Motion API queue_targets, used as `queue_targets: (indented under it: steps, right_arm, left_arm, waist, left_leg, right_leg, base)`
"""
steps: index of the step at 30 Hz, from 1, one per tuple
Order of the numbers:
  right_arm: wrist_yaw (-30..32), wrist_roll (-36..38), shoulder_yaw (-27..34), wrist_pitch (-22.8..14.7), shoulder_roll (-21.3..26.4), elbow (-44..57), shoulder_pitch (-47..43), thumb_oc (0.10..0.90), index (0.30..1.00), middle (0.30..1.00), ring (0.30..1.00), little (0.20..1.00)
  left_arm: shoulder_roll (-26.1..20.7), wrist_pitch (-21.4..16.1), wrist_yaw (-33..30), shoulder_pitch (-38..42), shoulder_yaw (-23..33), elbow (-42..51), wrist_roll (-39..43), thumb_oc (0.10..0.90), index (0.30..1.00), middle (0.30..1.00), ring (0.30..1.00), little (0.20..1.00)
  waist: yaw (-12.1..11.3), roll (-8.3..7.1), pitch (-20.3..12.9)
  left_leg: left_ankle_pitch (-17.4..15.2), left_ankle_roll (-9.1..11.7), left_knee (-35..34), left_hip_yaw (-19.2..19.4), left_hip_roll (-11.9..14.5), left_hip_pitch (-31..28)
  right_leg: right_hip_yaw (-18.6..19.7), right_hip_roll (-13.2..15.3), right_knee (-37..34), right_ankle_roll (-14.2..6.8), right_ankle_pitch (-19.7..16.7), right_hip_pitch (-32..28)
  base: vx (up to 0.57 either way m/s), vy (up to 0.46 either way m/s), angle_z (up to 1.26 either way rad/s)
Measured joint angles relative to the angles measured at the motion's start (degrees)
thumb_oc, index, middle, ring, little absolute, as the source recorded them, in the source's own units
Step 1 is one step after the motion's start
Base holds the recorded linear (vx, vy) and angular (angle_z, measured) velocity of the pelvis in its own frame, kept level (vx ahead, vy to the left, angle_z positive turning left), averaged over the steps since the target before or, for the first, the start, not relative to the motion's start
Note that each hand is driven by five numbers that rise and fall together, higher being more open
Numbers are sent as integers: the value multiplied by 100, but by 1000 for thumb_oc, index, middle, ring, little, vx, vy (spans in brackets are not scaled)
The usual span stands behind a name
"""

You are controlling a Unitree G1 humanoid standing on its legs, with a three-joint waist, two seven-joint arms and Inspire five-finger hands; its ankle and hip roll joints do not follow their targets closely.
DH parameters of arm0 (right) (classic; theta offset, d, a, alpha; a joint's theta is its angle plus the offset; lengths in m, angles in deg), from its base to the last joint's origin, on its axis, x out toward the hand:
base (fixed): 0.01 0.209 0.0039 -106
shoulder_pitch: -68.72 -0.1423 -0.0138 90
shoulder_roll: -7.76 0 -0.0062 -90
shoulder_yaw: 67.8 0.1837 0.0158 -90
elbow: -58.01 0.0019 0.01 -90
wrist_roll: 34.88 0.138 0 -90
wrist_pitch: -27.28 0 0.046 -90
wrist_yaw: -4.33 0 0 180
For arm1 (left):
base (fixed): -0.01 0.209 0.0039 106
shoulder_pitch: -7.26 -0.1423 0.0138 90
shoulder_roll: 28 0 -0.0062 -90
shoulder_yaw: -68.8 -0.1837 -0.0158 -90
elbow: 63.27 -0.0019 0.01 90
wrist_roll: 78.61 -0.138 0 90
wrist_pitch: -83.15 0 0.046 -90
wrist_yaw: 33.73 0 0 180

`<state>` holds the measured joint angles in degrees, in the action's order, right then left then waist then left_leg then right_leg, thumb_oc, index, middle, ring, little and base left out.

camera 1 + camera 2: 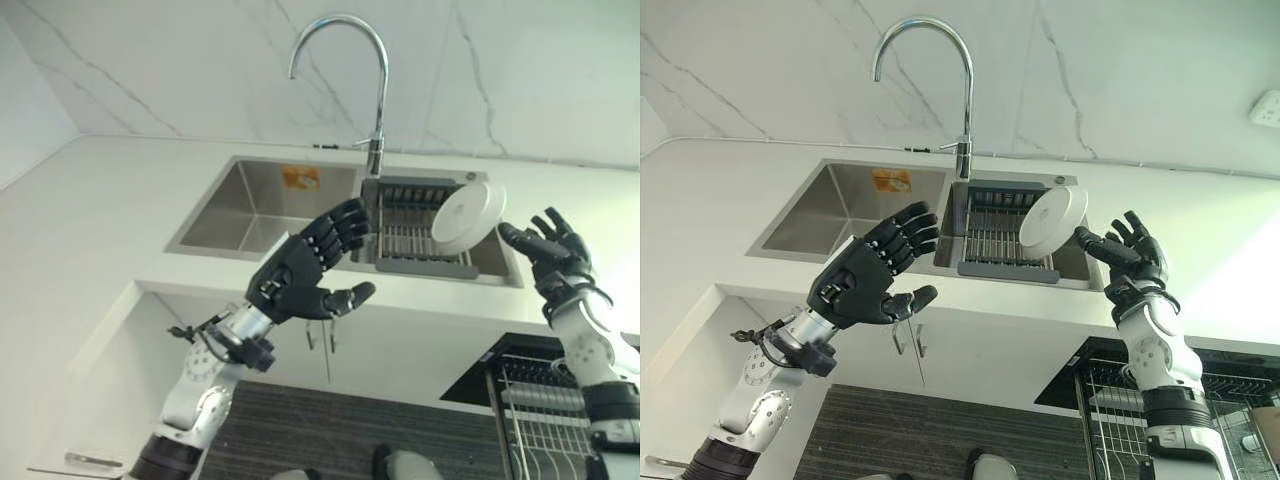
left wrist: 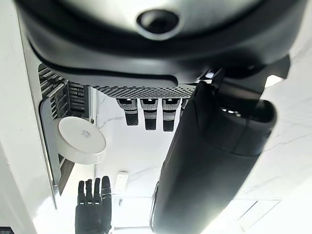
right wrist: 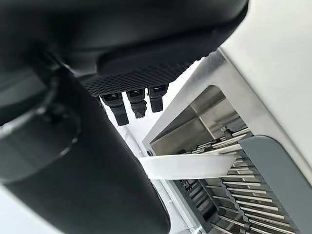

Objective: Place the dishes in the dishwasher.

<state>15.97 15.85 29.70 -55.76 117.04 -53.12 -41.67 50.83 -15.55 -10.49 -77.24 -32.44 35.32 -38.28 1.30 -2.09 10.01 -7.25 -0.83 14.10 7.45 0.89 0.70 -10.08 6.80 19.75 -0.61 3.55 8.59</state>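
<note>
Nearest you, the dishwasher rack (image 1: 1160,400) sits pulled out at lower right, below the counter (image 1: 90,220) edge. Your left hand (image 1: 300,270) is raised before the sink (image 1: 250,200), fingers (image 1: 340,225) spread and relaxed, holding nothing. Your right hand (image 1: 1125,255) is up at the right of the sink, fingers straight and apart, just beside the white plate (image 1: 1052,218) but not gripping it. The plate stands tilted in the grey drying rack (image 1: 415,240) inside the sink, with the faucet (image 1: 375,90) behind.
</note>
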Motion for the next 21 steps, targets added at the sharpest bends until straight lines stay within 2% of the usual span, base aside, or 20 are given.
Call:
queue_targets:
  steps: [21]
  right_arm:
    - [-394,7,-384,121,382,-900,-642,800,900,900,900,900]
  left_arm:
    - [-123,0,-27,-8,-88,-238,214,800,900,900,900,900]
  waist:
    - [-19,2,0]
  left_leg:
    - [27,-1,-59,0,1,-80]
  right_leg:
    - [-103,45,-50,3,-1,-121]
  base:
    - [-5,9,2]
